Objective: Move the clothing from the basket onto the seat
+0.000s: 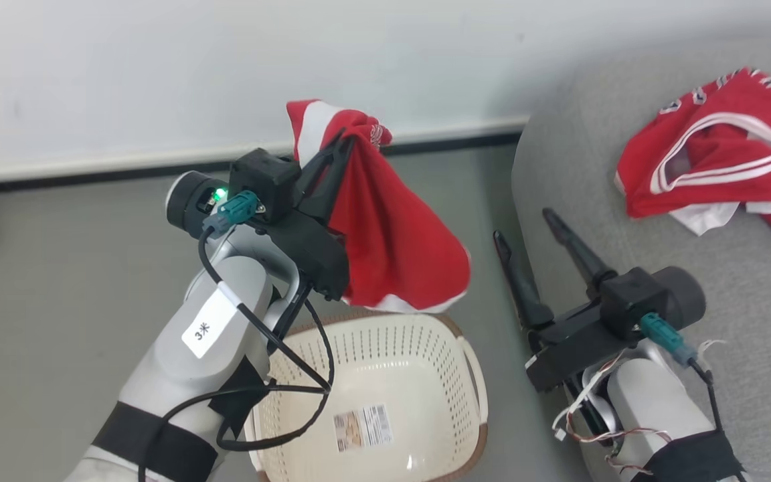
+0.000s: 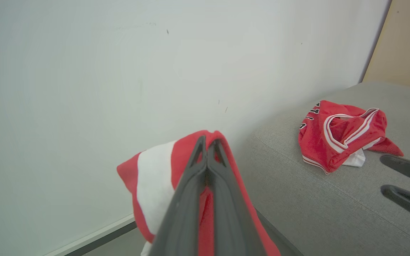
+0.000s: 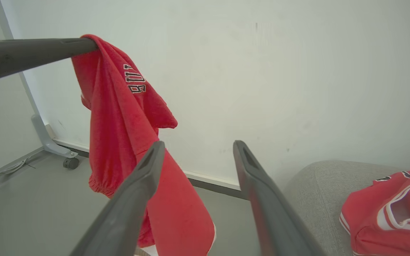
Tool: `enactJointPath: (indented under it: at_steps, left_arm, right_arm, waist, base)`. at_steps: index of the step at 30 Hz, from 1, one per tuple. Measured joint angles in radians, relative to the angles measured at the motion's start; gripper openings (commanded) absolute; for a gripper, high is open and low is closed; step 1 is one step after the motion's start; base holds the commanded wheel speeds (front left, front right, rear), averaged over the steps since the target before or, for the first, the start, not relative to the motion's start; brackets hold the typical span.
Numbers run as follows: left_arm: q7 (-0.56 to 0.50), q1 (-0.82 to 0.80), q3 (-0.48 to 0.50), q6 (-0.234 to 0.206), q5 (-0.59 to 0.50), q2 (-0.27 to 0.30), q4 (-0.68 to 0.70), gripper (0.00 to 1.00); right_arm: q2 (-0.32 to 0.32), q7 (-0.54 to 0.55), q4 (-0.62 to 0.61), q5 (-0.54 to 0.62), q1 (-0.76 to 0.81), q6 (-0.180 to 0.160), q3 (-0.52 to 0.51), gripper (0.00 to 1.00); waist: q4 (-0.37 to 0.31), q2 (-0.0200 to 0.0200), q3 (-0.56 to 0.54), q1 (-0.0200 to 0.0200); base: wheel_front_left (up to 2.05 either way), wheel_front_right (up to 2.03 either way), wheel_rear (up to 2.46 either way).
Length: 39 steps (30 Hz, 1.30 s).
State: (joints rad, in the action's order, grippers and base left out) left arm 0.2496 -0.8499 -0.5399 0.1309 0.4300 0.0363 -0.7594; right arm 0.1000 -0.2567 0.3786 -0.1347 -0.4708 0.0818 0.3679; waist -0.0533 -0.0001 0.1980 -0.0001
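Head view: two red garments, one basket (image 1: pixel 372 355). Left tool (image 1: pixel 342 144) clamps plainer garment (image 1: pixel 392 241) above basket; striped garment (image 1: pixel 713 161) lies on seat (image 1: pixel 573 167). Right tool (image 1: pixel 523 224) spread wide, unloaded, at seat edge; wall (image 1: pixel 158 80) behind.

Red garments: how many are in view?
2. The plainer garment hangs in the left end effector above the basket; the striped garment lies on the grey sofa. The arm hides part of the basket.

Two garments (striped garment (image 1: pixel 713 161), plain garment (image 1: pixel 399 248)), one basket (image 1: pixel 385 348), one sofa (image 1: pixel 573 167).
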Motion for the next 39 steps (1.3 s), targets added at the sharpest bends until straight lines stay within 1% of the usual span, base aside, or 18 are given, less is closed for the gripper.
enactJointPath:
  at_steps: [4,8,15,17,20,25,31,32,33,34,35,39]
  left_arm:
    - [0.000,0.000,-0.037,0.000,0.023,-0.001,0.001,0.00]
    - [-0.001,0.008,-0.076,0.000,0.073,0.000,0.003,0.00]
    - [-0.024,0.057,-0.150,0.000,0.134,0.000,0.050,0.00]
    - [-0.029,0.064,-0.174,-0.009,0.143,0.000,0.071,0.00]
    - [-0.038,0.068,-0.193,-0.014,0.156,0.000,0.093,0.00]
    - [-0.052,0.081,-0.229,-0.027,0.193,0.001,0.130,0.00]
    - [-0.063,0.081,-0.249,-0.043,0.205,0.002,0.170,0.00]
    - [-0.063,0.082,-0.251,-0.045,0.207,0.002,0.179,0.00]
    - [-0.063,0.083,-0.252,-0.051,0.212,0.002,0.186,0.00]
    - [-0.063,0.084,-0.253,-0.052,0.214,0.002,0.193,0.00]
    - [-0.063,0.086,-0.250,-0.052,0.218,0.001,0.194,0.00]
    - [-0.071,0.109,-0.241,-0.062,0.229,0.002,0.193,0.00]
  right_arm:
    - [-0.002,0.000,0.040,-0.006,0.013,0.013,0.027,1.00]
    - [-0.010,0.000,0.080,-0.008,0.016,0.024,0.057,1.00]
    - [-0.022,0.000,0.121,-0.017,0.035,0.033,0.114,1.00]
    - [-0.025,0.000,0.134,-0.028,0.034,0.033,0.126,1.00]
    - [-0.028,0.000,0.155,-0.041,0.034,0.034,0.139,1.00]
    - [-0.032,0.000,0.215,-0.048,0.020,0.041,0.172,1.00]
    - [-0.034,0.000,0.292,-0.058,-0.040,0.042,0.213,1.00]
    - [-0.034,0.000,0.304,-0.060,-0.046,0.042,0.220,0.89]
    - [-0.035,0.000,0.316,-0.062,-0.052,0.042,0.226,0.42]
    - [-0.035,0.000,0.324,-0.065,-0.055,0.042,0.231,0.31]
    - [-0.035,0.000,0.335,-0.069,-0.059,0.042,0.239,0.00]
    - [-0.036,0.000,0.345,-0.102,-0.075,0.042,0.266,0.00]
  waist:
    - [0.001,0.0000,-0.060,0.0000]
    - [0.004,0.0000,-0.119,0.0000]
    - [0.013,0.0000,-0.216,-0.0001]
    - [0.018,0.0000,-0.237,-0.0001]
    - [0.026,0.0000,-0.253,0.0000]
    - [0.060,0.0000,-0.273,0.0000]
    - [0.101,0.0002,-0.286,0.0001]
    - [0.107,0.0001,-0.287,0.0002]
    - [0.112,0.0002,-0.288,0.0001]
    - [0.118,0.0002,-0.289,0.0001]
    - [0.123,0.0001,-0.290,0.0002]
    - [0.133,0.0002,-0.290,0.0002]
  base:
    - [0.00,0.00,0.00]
    - [0.00,0.00,0.00]
    - [0.00,0.00,0.00]
    - [0.00,0.00,0.00]
    - [0.00,0.00,0.00]
    - [0.00,0.00,0.00]
    - [0.00,0.00,0.00]
    - [0.00,0.00,0.00]
    - [0.00,0.00,0.00]
    - [0.00,0.00,0.00]
    - [0.00,0.00,0.00]
    - [0.00,0.00,0.00]
